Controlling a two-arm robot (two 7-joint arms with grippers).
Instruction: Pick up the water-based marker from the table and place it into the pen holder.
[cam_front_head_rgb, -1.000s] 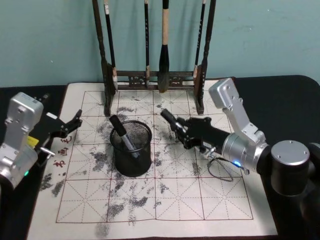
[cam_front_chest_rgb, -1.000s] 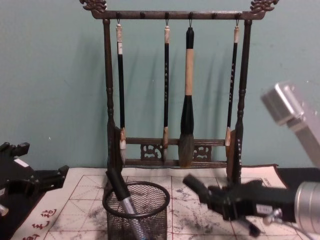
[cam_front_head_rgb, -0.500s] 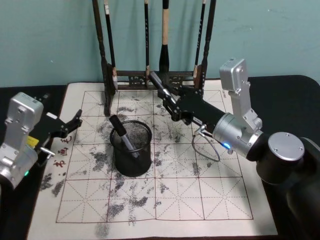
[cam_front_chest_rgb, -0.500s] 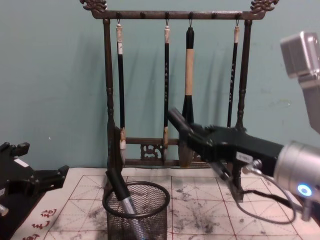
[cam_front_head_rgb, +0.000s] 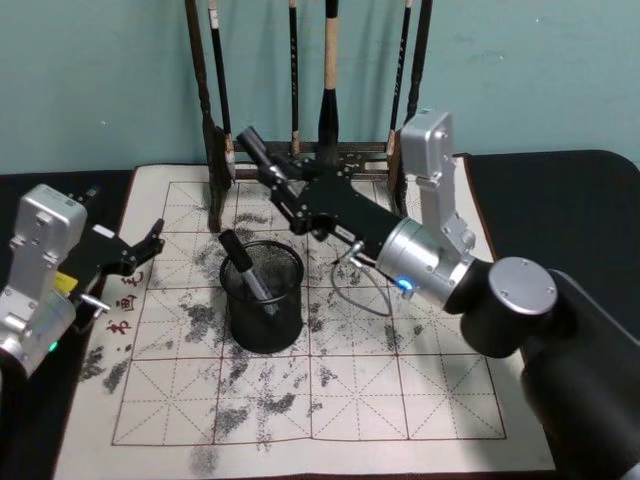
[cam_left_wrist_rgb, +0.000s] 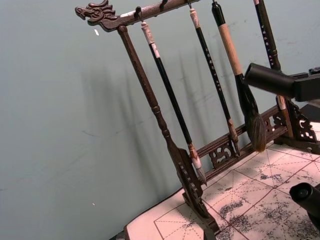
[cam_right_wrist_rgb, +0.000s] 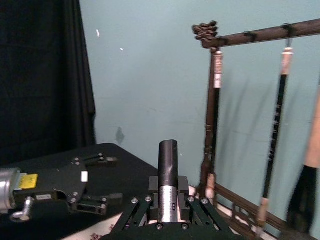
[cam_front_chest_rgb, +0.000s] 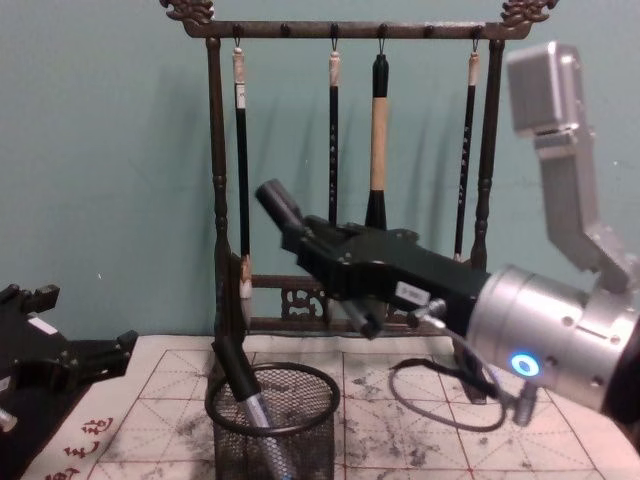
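Note:
My right gripper (cam_front_head_rgb: 293, 192) is shut on a dark water-based marker (cam_front_head_rgb: 258, 148) and holds it in the air, tilted up toward the back left, above and a little behind the pen holder (cam_front_head_rgb: 262, 296). From the chest, the marker (cam_front_chest_rgb: 279, 205) sticks out of the right gripper (cam_front_chest_rgb: 312, 242) over the black mesh pen holder (cam_front_chest_rgb: 272, 420). In the right wrist view the marker (cam_right_wrist_rgb: 168, 167) stands between the fingers (cam_right_wrist_rgb: 150, 196). Another marker (cam_front_head_rgb: 243, 266) leans inside the holder. My left gripper (cam_front_head_rgb: 128, 258) rests open at the left edge of the mat.
A tall dark wooden brush rack (cam_front_head_rgb: 215, 120) with several hanging brushes stands at the back of the white gridded mat (cam_front_head_rgb: 350, 390), close behind the held marker. A looped cable (cam_front_head_rgb: 360, 290) hangs under my right wrist. Dark table (cam_front_head_rgb: 570, 190) lies on both sides.
My right gripper has swung up and to the left with the marker, from low over the mat right of the holder to above the holder by the rack. The left arm has stayed still.

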